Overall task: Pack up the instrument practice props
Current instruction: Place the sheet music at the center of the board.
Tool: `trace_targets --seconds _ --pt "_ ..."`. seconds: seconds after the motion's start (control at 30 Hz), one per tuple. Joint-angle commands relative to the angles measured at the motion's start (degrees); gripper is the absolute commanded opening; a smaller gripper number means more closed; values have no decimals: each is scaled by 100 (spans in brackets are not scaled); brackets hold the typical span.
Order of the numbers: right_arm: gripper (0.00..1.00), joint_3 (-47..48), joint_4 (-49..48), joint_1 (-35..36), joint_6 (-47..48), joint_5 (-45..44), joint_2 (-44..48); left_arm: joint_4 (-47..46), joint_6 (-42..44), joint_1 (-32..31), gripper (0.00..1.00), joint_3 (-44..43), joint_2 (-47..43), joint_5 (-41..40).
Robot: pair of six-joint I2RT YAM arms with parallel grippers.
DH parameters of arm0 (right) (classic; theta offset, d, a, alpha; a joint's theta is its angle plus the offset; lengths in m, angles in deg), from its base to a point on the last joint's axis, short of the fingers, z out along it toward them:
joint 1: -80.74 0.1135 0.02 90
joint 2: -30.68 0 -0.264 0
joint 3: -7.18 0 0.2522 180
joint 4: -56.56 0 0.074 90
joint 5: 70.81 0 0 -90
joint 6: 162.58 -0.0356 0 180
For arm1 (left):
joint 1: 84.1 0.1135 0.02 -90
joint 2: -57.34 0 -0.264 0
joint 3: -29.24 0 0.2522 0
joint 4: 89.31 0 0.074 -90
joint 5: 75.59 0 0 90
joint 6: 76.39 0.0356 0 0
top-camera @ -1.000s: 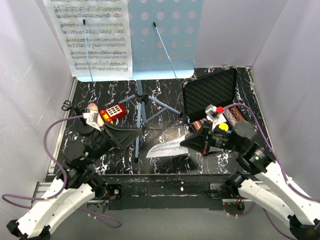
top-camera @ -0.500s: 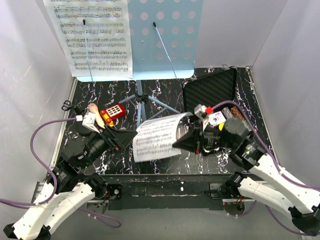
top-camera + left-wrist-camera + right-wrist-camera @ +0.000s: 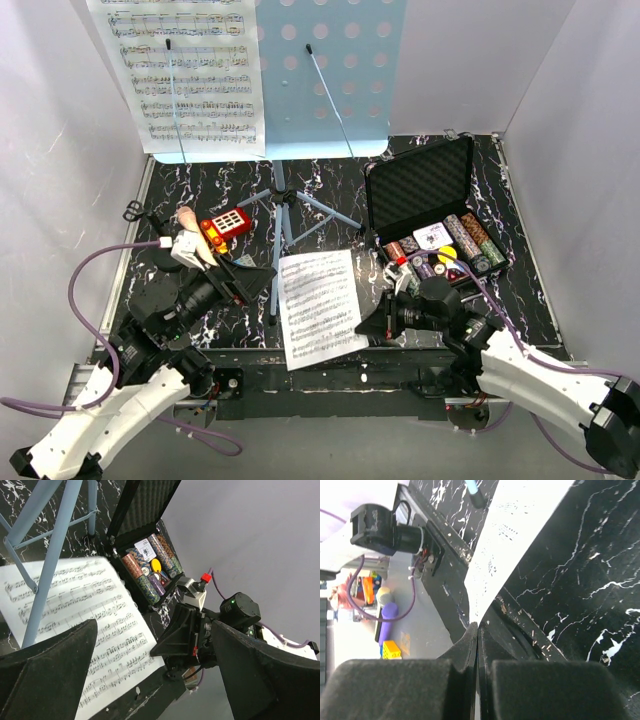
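The right gripper (image 3: 477, 629) is squeezed together, and it seems to pinch the corner of the sheet-music page (image 3: 318, 308). The left gripper (image 3: 154, 626) is spread wide apart and holds nothing. A moment ago the page curled up in the air. Now it lies flat just in front of the music stand (image 3: 300, 125), so it can be passed over or put away.

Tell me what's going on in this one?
The right gripper is pinched shut on the right edge of a loose sheet-music page lying at the front edge of the table. The left gripper hovers wide open at that page's left side. A second page sits on the blue music stand; the poker chip case is open.
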State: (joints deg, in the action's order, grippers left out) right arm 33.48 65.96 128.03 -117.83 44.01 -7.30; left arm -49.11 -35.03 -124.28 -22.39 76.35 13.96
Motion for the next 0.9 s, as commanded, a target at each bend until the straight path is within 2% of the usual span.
trace_targets --seconds 0.0,0.23,0.43,0.5,0.6,0.8,0.87 --pt "1 135 144 17 -352 -661 185 28 -31 37 98 7 103 45" --pt "1 328 1682 17 -809 -1734 309 151 -40 28 98 16 86 -25" --pt "3 504 2070 17 -880 -1823 37 134 -58 28 98 16 200 -26" --pt "26 601 2193 17 -827 -1796 -52 134 -58 37 98 -10 244 9" --pt "46 750 2369 26 -774 -1840 -61 134 -31 28 98 -36 288 18" --pt "64 1575 3062 35 -407 -2007 -34 134 30 37 98 -28 306 36" --pt "64 1874 3231 140 -134 -2051 -130 143 30 28 98 -19 297 19"
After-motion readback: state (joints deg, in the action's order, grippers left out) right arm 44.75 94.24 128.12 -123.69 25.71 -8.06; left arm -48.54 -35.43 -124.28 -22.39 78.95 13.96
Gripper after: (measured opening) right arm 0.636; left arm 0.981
